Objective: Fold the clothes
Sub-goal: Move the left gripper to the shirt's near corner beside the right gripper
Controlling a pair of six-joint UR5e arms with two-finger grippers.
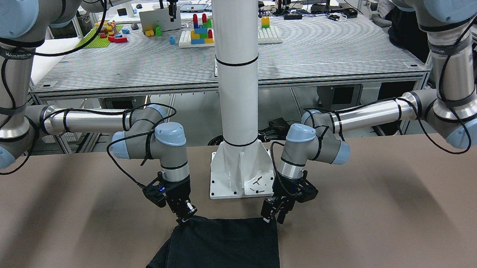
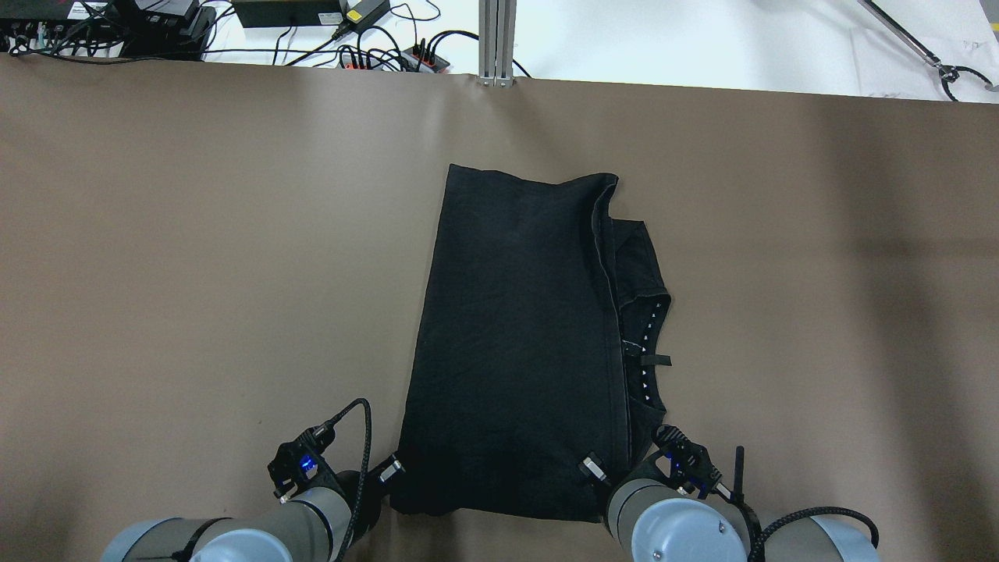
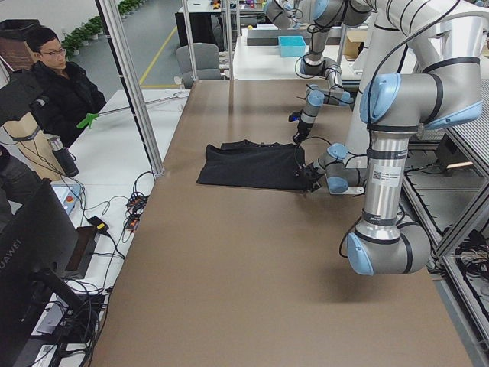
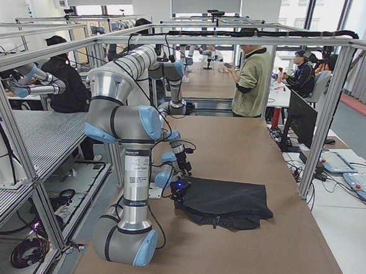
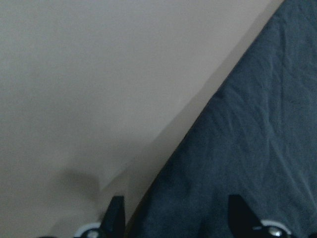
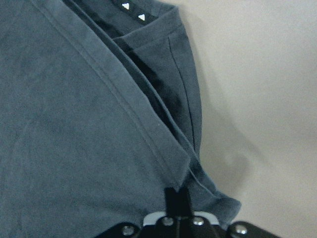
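As the black garment (image 2: 515, 336) lies on brown table (image 2: 195, 234), left gripper (image 2: 390, 471) gapes; right gripper (image 2: 593, 468) seemingly pinches it

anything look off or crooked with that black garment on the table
Yes. The black garment is folded unevenly. Along its robot-right side a lower layer sticks out past the folded hem, and the neck tape with its white marks shows there, so the edges do not line up.

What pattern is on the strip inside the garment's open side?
Small white heart-like marks on a black strip; clearest in the right wrist view.
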